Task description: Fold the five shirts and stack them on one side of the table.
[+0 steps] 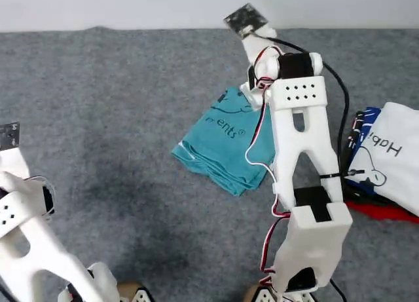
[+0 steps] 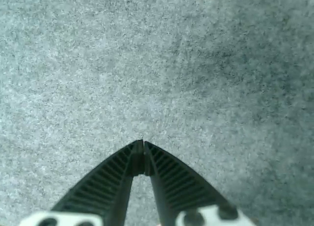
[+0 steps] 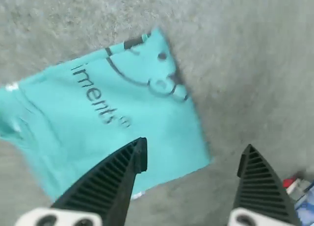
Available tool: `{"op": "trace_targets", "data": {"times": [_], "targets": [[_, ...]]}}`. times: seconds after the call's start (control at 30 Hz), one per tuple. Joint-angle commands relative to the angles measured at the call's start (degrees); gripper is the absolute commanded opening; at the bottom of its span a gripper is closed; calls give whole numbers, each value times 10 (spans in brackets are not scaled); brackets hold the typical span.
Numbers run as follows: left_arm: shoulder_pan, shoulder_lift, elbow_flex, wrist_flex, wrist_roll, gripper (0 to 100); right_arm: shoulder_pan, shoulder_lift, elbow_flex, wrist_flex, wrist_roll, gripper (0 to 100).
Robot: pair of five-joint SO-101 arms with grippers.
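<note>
A folded teal shirt (image 1: 222, 145) with dark print lies on the grey carpeted table, near the middle. My right arm (image 1: 304, 138) stretches over the shirt's right edge. In the right wrist view, my right gripper (image 3: 195, 145) hangs open above the teal shirt (image 3: 113, 113), one finger over the cloth and the other over bare carpet, with nothing held. At the right edge of the table sits a stack of folded shirts, with a white shirt (image 1: 393, 158) on top and blue (image 1: 366, 118) and red (image 1: 386, 212) ones under it. My left gripper (image 2: 143, 143) is shut and empty over bare carpet.
The left arm (image 1: 26, 230) stands at the table's front left corner. Grey carpet (image 1: 111, 118) covers the table, bare between the left arm and the teal shirt. A black cable (image 1: 342, 112) runs beside the right arm, close to the stack.
</note>
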Motion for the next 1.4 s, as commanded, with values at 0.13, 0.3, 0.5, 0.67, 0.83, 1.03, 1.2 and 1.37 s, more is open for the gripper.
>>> {"op": "trace_targets", "data": {"times": [0.13,0.3,0.5,0.67,0.83,1.03,1.2,1.37], "targets": [[3,-17,-22,2,3,6,-39,-2,-14,68,-350,301],[3,-15,-22,2,2,6,-44,54,-14,84,-472,302],[3,-12,-22,2,3,6,-51,116,-14,77,-561,391],[3,-12,-22,2,4,6,-63,150,-15,69,-592,475],[3,-14,-19,4,4,6,-64,187,-15,28,-592,475],[0,-17,-19,6,4,6,-65,247,-15,-21,-592,474],[0,-17,-18,6,4,6,-63,302,-15,-46,-588,380],[0,-17,-18,6,4,6,-59,319,-16,-41,-586,155]]}}
